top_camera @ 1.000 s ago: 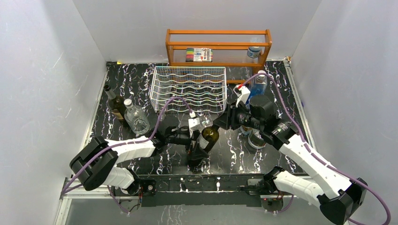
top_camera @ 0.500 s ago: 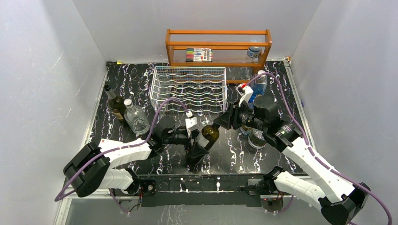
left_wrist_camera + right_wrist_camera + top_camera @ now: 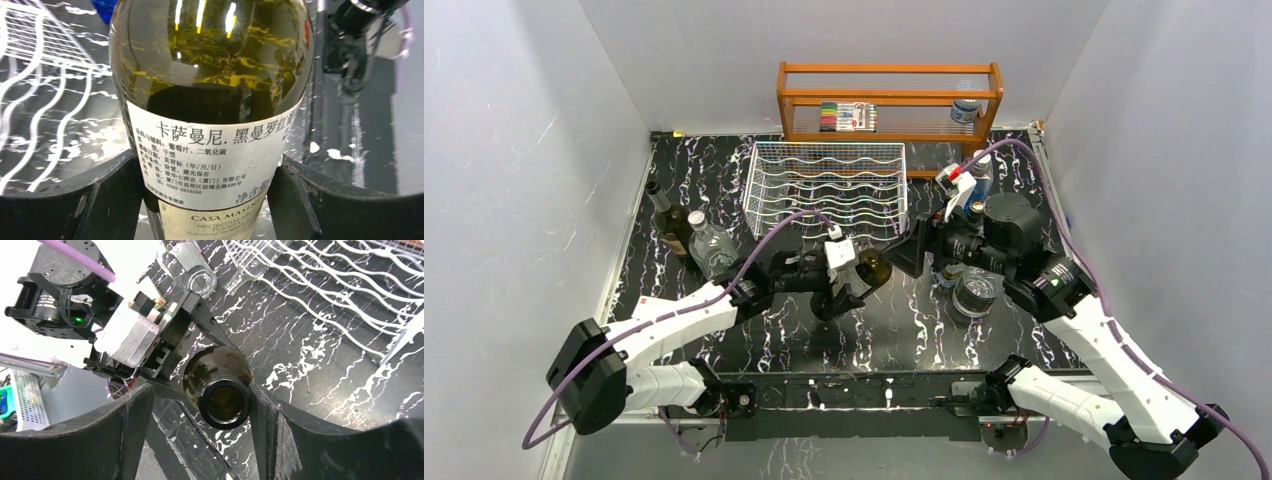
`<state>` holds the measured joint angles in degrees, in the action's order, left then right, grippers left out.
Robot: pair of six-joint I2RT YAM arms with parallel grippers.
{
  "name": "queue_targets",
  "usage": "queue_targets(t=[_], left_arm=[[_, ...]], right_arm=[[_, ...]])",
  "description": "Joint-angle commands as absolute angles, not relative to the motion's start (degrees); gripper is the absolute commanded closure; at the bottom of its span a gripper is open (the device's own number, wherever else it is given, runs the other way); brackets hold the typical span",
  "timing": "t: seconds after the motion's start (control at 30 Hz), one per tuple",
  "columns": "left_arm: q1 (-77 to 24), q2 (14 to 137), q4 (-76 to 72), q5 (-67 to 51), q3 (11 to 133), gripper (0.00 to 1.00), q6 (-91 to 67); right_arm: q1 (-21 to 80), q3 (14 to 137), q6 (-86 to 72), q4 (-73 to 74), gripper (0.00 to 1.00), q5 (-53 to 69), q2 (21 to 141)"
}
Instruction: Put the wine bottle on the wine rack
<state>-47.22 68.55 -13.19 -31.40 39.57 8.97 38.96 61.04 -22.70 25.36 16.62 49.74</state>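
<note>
Wine bottle held off desk, not yet racked.
Desk [image 3: 714,180] beneath both hands; wine rack [image 3: 826,190] just beyond them; wine bottle [image 3: 869,268] pinched at labelled body by left hand [image 3: 205,192]; right hand [image 3: 200,405] spread around its end, contact indeterminate.

wine bottle [image 3: 210,65] | back label [image 3: 212,160]: "卡萨曼尼.黑曼罗红"; "0592-5634550" | lower label [image 3: 212,226]: "CASA MASI…"; "NEGROAMA…"

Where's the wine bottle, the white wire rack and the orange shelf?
wine bottle [image 3: 215,165]: left wrist view, on its white paper label.
wine rack [image 3: 828,190]: top external view, on the wavy wires in its middle.
orange shelf [image 3: 889,68]: top external view, on its top rail.
</note>
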Motion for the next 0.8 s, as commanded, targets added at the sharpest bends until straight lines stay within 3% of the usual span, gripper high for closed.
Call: queue_targets(t=[0.0,0.3,0.77], left_arm=[[-47.1,62.7,-6.0,-25.6,45.3,1.00,23.4],[-47.1,56.7,-4.5,-15.8,42.2,1.00,42.1],[-47.1,54.7,-6.9,-14.3,34.2,1.00,55.2]], right_arm=[[38.9,67.2,-17.1,30.2,0.20,14.7,49.2],[38.9,74.2,-13.5,38.5,0.18,11.7,52.6],[39.2,73.9,-8.7,43.1,0.20,26.4,63.2]])
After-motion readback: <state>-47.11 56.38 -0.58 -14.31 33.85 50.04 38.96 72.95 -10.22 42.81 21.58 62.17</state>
